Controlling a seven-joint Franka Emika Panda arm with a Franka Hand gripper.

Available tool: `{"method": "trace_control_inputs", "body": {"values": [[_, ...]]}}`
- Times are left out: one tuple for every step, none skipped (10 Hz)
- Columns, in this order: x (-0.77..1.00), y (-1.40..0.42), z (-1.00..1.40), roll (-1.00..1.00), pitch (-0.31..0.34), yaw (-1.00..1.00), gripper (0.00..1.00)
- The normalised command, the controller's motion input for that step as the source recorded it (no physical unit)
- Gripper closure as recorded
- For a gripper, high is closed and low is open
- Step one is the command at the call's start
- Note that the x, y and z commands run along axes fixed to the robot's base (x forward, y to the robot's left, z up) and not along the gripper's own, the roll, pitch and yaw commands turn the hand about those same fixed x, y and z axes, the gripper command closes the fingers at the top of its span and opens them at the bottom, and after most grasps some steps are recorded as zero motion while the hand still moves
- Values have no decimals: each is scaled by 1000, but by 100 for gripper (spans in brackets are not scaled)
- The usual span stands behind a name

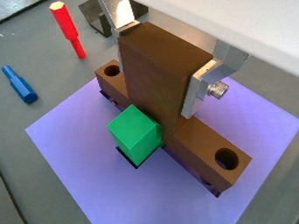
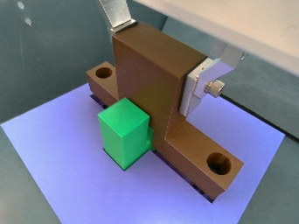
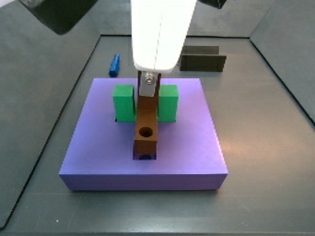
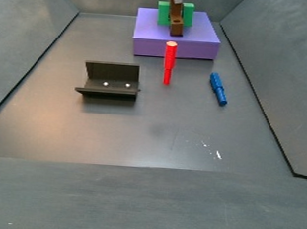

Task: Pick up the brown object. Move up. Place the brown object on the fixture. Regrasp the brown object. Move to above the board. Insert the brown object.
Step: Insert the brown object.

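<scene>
The brown object hangs T-shaped just above the slot of the board, its upright part clamped between the 2 silver fingers of the gripper; a round hole shows near each end of its low bar. The green block sits just beside it. The board lies on a dark grey floor inside grey walls. The fixture, red peg and blue piece lie apart. The arm hangs vertically above the board.
</scene>
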Motion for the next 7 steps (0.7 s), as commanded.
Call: {"method": "trace_control_inputs", "body": {"values": [[-9,14,-166,3,-3,-9,100],[0,0,-174,13,-10,0,100],[-29,0,-166,51,-16,0,100],[0,-20,-160,43,-13,3,100],[0,-20,-231,41,-20,0,100],[14,-26,-300,59,-33,0,100],[49,-163,-220,67,-24,0,100]]}}
